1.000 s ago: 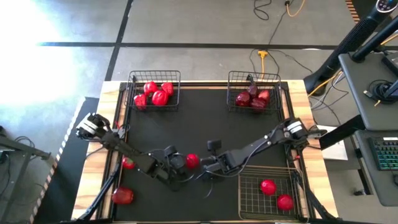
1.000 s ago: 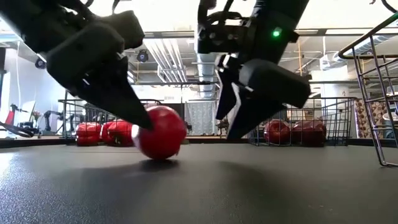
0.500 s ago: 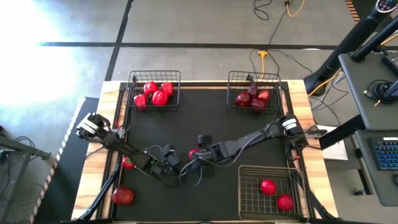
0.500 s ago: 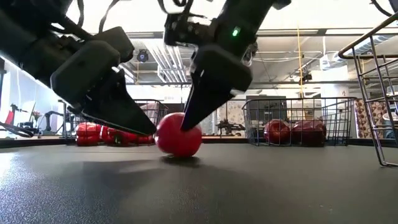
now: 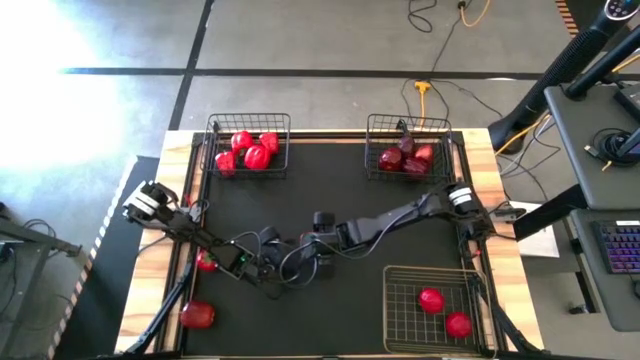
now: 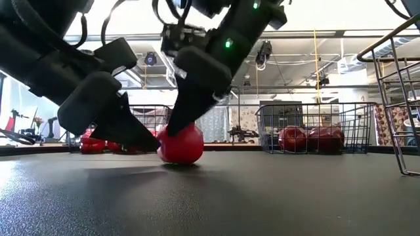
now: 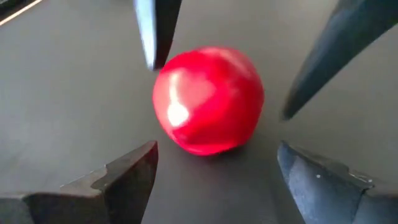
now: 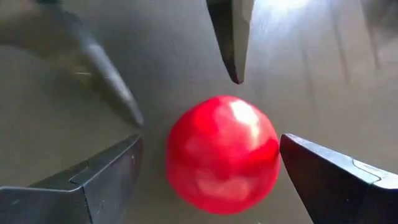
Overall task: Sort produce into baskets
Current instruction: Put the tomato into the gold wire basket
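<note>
A round red fruit (image 6: 181, 144) lies on the black table mat (image 6: 262, 190) near the middle. It also shows in the left wrist view (image 7: 208, 99) and the right wrist view (image 8: 221, 146); in the high view the grippers hide it. My left gripper (image 5: 280, 268) is open and low beside it on its left side, fingers on either side (image 7: 217, 149). My right gripper (image 5: 308, 260) is open and slants down over it, fingers on either side (image 8: 211, 146). My right gripper has one finger (image 8: 311, 168) against the fruit's side (image 8: 273, 149), and the other finger stands off it. The fingers slant down from above and from the table's right. The fruit rests on the mat. My left gripper: I cannot tell whether its fingertip (image 6: 152, 136) touches the fruit.
A far-left basket (image 5: 248, 148) holds bright red peppers and a far-right basket (image 5: 408, 152) holds dark maroon fruits. A near-right basket (image 5: 432, 308) holds two red tomatoes. Loose red pieces lie under the left arm (image 5: 205, 263) and at the near left corner (image 5: 197, 315).
My right gripper has gone toward the table's left edge, from beside the fruit to over it, fingers now on both sides. The fruit has rolled a little on the mat. My left gripper has drawn back slightly toward the left edge.
</note>
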{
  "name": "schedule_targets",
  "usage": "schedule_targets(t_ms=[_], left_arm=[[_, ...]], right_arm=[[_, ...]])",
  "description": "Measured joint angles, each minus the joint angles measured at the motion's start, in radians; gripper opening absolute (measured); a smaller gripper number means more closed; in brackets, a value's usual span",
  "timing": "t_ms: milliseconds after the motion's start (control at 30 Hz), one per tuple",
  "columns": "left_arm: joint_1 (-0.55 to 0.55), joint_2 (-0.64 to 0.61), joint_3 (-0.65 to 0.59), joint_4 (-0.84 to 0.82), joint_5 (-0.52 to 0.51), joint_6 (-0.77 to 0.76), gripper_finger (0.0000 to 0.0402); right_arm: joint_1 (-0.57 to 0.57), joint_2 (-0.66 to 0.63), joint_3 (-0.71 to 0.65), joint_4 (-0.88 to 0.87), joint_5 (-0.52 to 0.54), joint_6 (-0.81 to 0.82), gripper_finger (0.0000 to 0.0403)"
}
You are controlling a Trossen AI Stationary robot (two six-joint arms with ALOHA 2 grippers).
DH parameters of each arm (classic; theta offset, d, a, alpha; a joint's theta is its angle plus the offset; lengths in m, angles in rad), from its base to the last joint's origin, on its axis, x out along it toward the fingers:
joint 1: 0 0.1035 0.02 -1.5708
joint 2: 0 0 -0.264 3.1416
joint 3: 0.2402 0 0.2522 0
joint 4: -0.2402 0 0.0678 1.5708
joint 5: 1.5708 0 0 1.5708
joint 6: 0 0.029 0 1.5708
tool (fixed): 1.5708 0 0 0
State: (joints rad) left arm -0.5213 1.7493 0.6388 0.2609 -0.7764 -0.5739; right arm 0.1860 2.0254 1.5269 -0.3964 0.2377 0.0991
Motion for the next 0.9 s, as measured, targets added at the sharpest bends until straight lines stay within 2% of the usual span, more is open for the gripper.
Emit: schedule_targets(t_ms=[467,567,700,800,900], left_arm=[[0.039,0.000,0.065,-0.001,0.008,0.144,0.0314],[0.038,-0.002,0.065,-0.015,0.008,0.147,0.0314],[0.001,-0.060,0.087,-0.087,-0.001,0.144,0.0314],[-0.048,-0.104,0.100,-0.098,-0.039,0.148,0.0314],[-0.091,-0.111,0.099,-0.108,-0.095,0.166,0.0314]], right_arm=[[-0.024,0.076,0.007,-0.011,0.000,0.059,0.0364],[-0.023,0.076,0.007,-0.010,-0.001,0.067,0.0343],[-0.023,0.060,0.007,-0.039,0.004,0.104,0.0293],[-0.012,0.001,0.007,-0.117,-0.034,0.160,0.0275],[0.017,-0.090,0.027,-0.265,-0.167,0.253,0.0275]])
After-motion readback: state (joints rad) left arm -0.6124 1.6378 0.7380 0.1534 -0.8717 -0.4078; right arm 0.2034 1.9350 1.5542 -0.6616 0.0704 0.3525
